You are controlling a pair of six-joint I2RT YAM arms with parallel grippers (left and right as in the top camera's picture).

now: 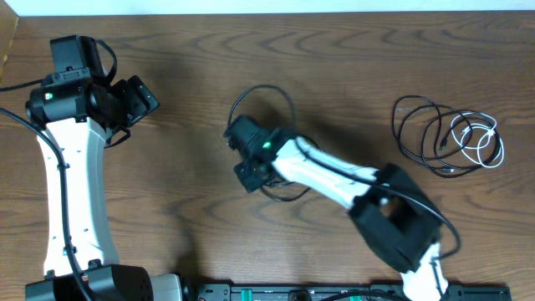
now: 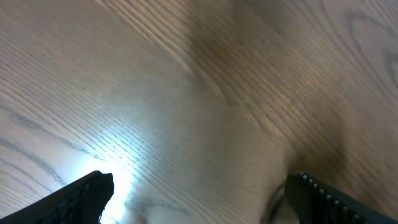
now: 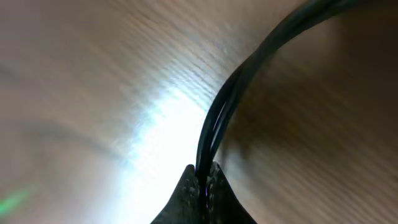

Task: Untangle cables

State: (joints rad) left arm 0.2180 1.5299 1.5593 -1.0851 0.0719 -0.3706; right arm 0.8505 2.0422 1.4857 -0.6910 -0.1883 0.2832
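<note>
Here, a black cable is clamped between the closed right gripper at the middle of the bench, with the left gripper spread wide.

A table of brown, wavy-grained wood is seen spreading on every side of the left end effector and the right end effector. A bright patch of reflected light is thrown on the wood just ahead of the right end effector. A pale strip is seen far beyond both, along the table's back edge.
</note>
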